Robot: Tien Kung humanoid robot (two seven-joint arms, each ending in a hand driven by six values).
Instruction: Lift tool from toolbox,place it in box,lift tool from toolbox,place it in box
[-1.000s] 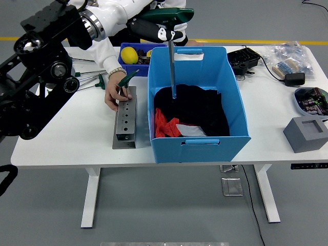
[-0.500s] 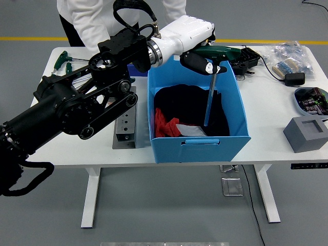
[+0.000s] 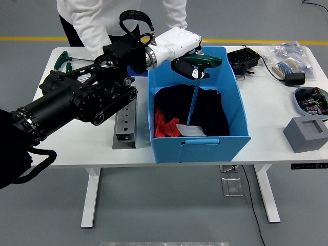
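My left arm reaches in from the left, over the table to the blue box (image 3: 200,141). My left hand (image 3: 185,63) is shut on a T-handle tool, gripping its green handle (image 3: 204,60). The tool's steel shaft (image 3: 193,101) hangs down inside the box, its tip just above the black cloth (image 3: 205,110) and red item (image 3: 163,127) lying there. The grey metal tool holder block (image 3: 124,128) stands left of the box, partly hidden by my arm. My right arm is out of view.
A person in white (image 3: 97,20) stands at the far side. More green-handled tools (image 3: 64,59) lie at the back left. At the right are a grey block (image 3: 306,134), a bowl (image 3: 311,99), a black device (image 3: 244,59) and a bag (image 3: 287,55).
My left hand has moved the tool, already over the box, a little right and lower, so the shaft is deeper inside. The person's hand at the tool holder no longer shows.
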